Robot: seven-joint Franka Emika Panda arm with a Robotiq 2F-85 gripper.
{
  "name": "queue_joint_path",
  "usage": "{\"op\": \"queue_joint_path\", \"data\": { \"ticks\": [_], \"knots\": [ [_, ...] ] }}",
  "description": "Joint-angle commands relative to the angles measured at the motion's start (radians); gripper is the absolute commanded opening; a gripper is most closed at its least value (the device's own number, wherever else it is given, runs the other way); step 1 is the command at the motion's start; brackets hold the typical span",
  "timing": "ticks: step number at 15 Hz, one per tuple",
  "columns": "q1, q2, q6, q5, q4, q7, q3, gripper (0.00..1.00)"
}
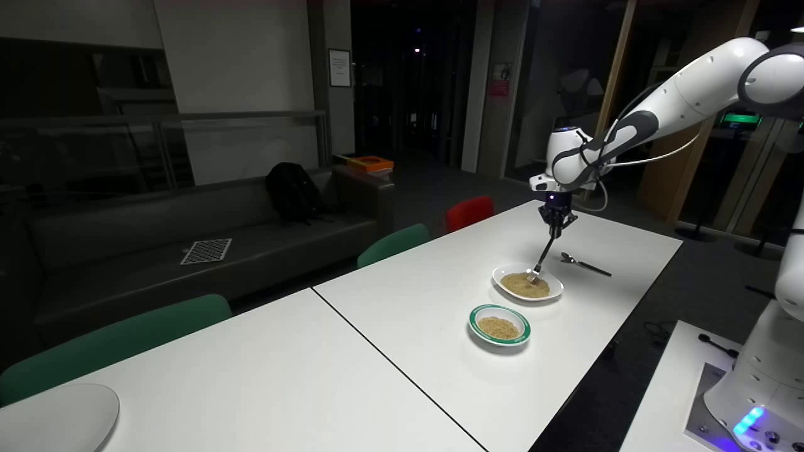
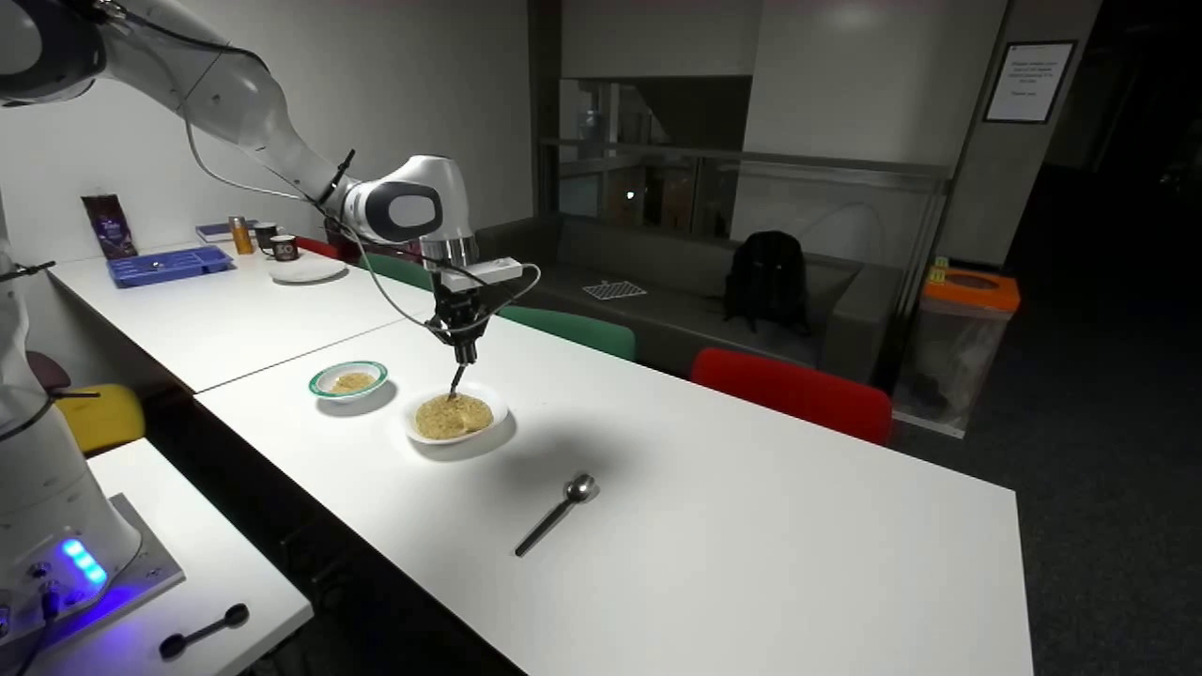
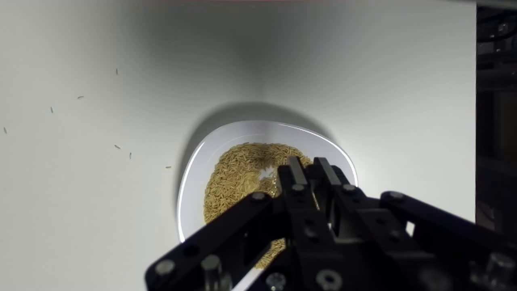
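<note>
My gripper is shut on the dark handle of a utensil, which slants down from the fingers. The utensil's shiny head rests in the brown grain in a white dish; its exact shape is unclear. In an exterior view, the gripper and the handle stand over the dish. In the wrist view, the fingers are close together above the dish and hide most of the utensil. A bare white patch shows in the grain.
A green-rimmed bowl with some grain stands beside the dish. A dark-handled metal spoon lies on the table on the dish's other side. Loose grains are scattered near the dish. A blue tray, mugs and chairs stand farther away.
</note>
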Motion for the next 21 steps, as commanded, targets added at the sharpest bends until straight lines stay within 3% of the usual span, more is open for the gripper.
{"op": "queue_joint_path", "data": {
  "ticks": [1,9,21],
  "knots": [
    [-0.032,-0.018,0.041,0.074,-0.025,-0.091,-0.011,0.03],
    [-0.066,0.032,0.057,0.237,-0.011,-0.187,-0.018,0.03],
    [-0.095,0.115,0.104,0.275,0.019,-0.192,-0.006,0.03]
  ]
}}
